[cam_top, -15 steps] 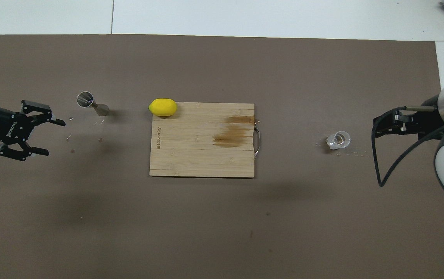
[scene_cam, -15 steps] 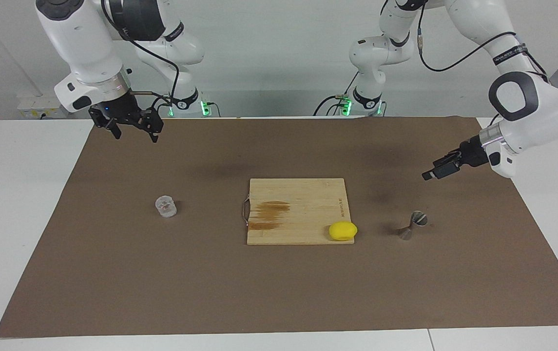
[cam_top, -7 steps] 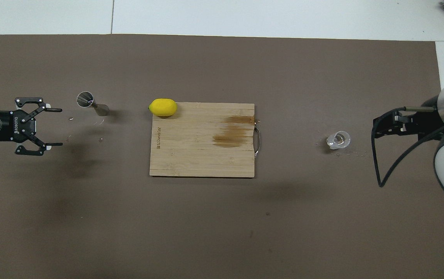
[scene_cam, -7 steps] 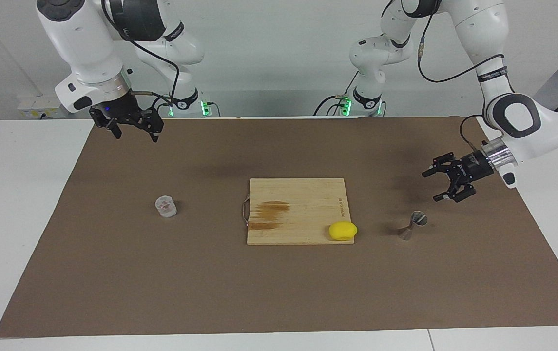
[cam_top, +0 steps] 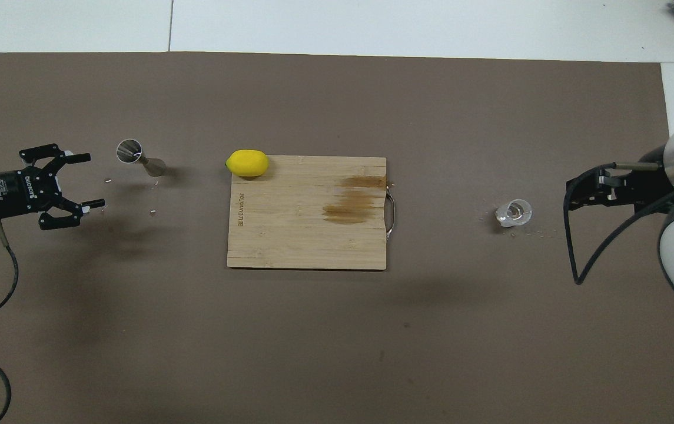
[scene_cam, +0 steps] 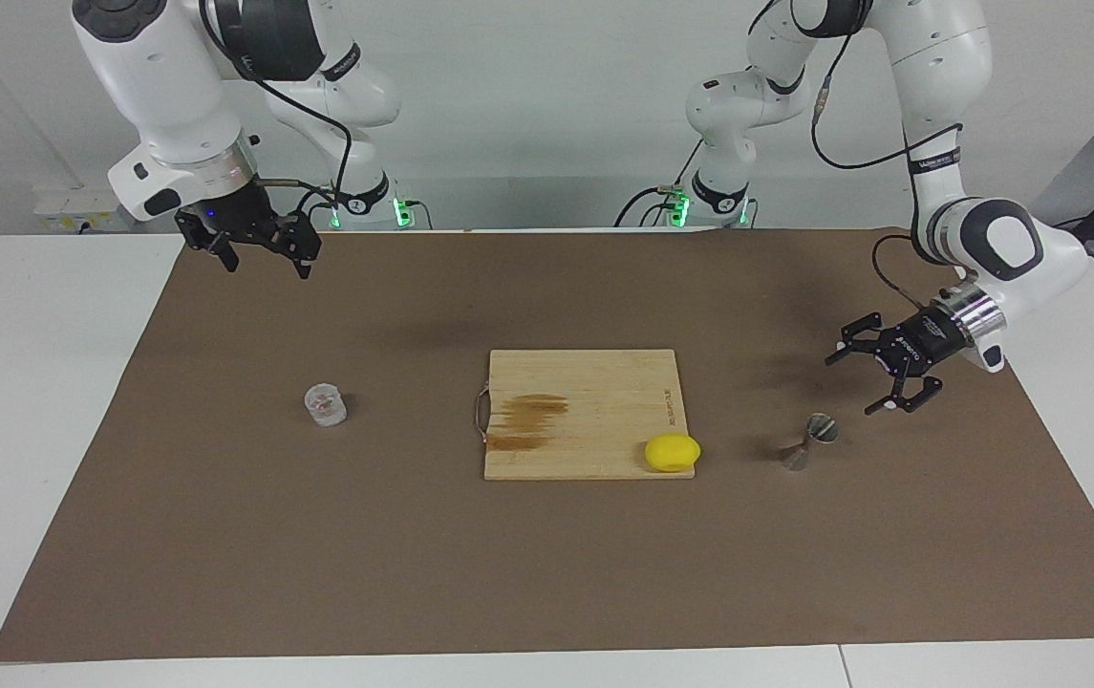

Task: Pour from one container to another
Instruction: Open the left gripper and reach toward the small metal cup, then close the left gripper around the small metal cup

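Note:
The clear faceted cup (scene_cam: 325, 404) stands on the brown mat toward the right arm's end of the table; it also shows in the overhead view (cam_top: 513, 213). The steel hourglass jigger (scene_cam: 808, 443) stands toward the left arm's end, seen from above too (cam_top: 140, 159). My left gripper (scene_cam: 854, 386) is open and empty, low above the mat beside the jigger, not touching it; it also shows in the overhead view (cam_top: 94, 181). My right gripper (scene_cam: 265, 269) is open and empty and waits raised over the mat's edge, apart from the cup; it also shows in the overhead view (cam_top: 570, 197).
A wooden cutting board (scene_cam: 585, 382) with a wet stain lies mid-table. A yellow lemon (scene_cam: 672, 452) rests on the board's corner nearest the jigger. Small specks lie on the mat (cam_top: 337, 353) around the jigger and the cup.
My left gripper has swung down, turned, and come closer to the jigger, fingers open. The right arm, cup, jigger and lemon have not moved.

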